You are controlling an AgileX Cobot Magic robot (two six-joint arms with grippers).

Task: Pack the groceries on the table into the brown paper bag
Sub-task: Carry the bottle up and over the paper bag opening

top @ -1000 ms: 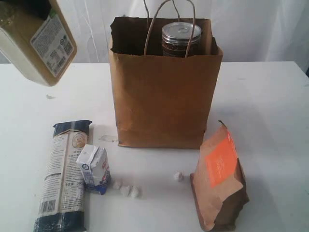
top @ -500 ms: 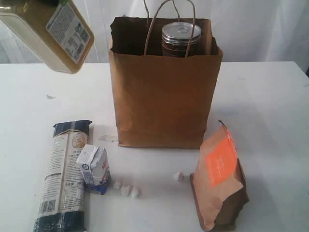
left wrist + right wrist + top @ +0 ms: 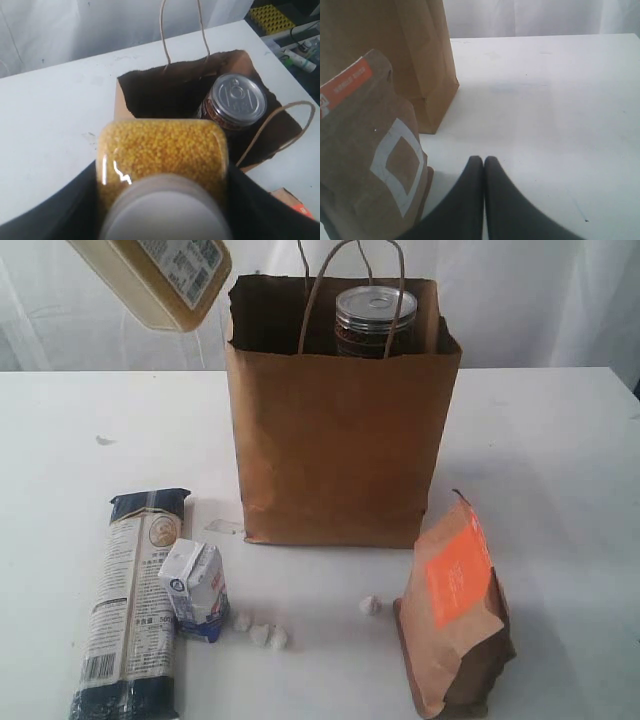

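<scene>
Groceries lie round the brown paper bag [image 3: 340, 430], which stands upright on the tabletop [image 3: 560, 460] with its mouth open. Inside the bag, toward the back, a silver-topped tin [image 3: 375, 315] shows its lid above the front rim. The yellow-grain jar with white cap [image 3: 160, 275] hangs tilted in the air, higher than the bag's rim and off its left-arm side, clear of the paper. The left fingers [image 3: 65, 210] stand wide and clamp that jar, one against each side. In front of the bag on that same side, the long dark-blue pasta packet [image 3: 130, 610] lies flat, with the small white carton [image 3: 198, 588] just beside it. The brown pouch with orange label [image 3: 455, 610] stands before the bag's other front corner. The right fingers [image 3: 470, 200] are pressed together, holding nothing, well above the tabletop, off to the pouch's right-arm side.
</scene>
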